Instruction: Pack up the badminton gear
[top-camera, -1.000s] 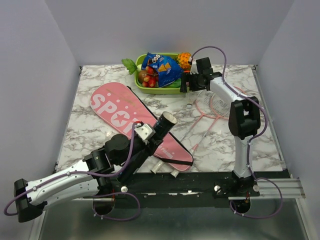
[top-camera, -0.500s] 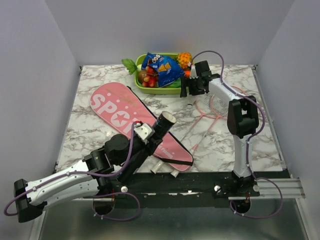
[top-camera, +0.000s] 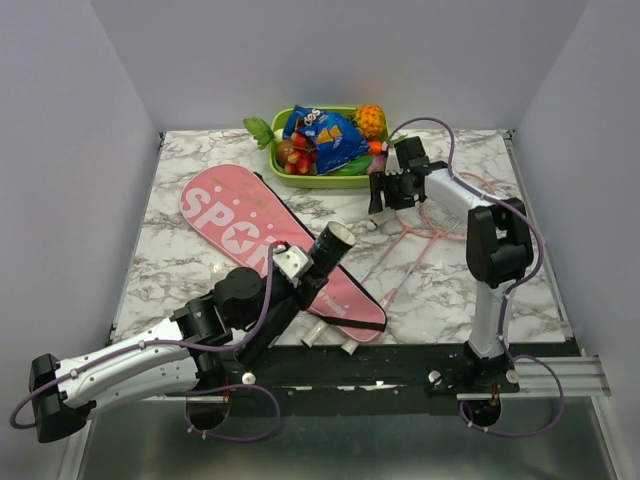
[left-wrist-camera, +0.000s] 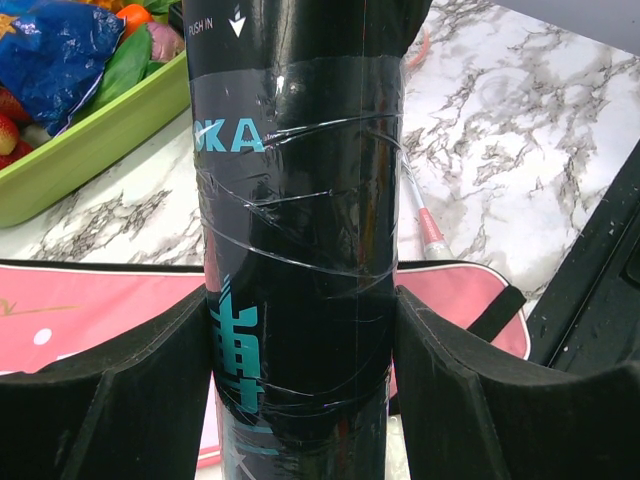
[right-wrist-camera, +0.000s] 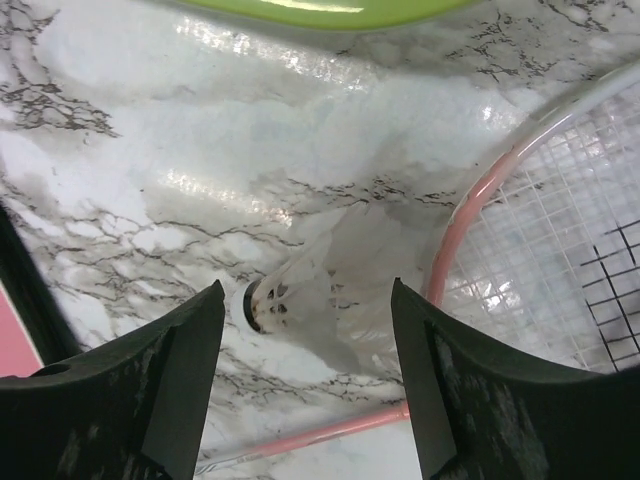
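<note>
My left gripper (top-camera: 292, 276) is shut on the long black tube (top-camera: 320, 258) and holds it tilted over the pink "SPORT" bag (top-camera: 235, 215). In the left wrist view the tube (left-wrist-camera: 300, 180) fills the gap between my pads (left-wrist-camera: 150, 390). My right gripper (top-camera: 386, 192) is open and points down at the table near the tray. In the right wrist view a white shuttlecock (right-wrist-camera: 300, 300) lies on the marble between my open fingers (right-wrist-camera: 180, 380), touching neither. It lies beside a pink racket frame (right-wrist-camera: 470, 215). Two pink rackets (top-camera: 432, 215) lie crossed at the right.
A green tray (top-camera: 300, 181) of toy fruit with a blue snack packet (top-camera: 325, 135) stands at the back, just behind my right gripper. The handle ends of the two rackets lie at the table's near edge by the bag's tip.
My right gripper has moved from beside the tray toward the near side and down, over the shuttlecock by the racket heads. The left arm with the tube has barely moved.
</note>
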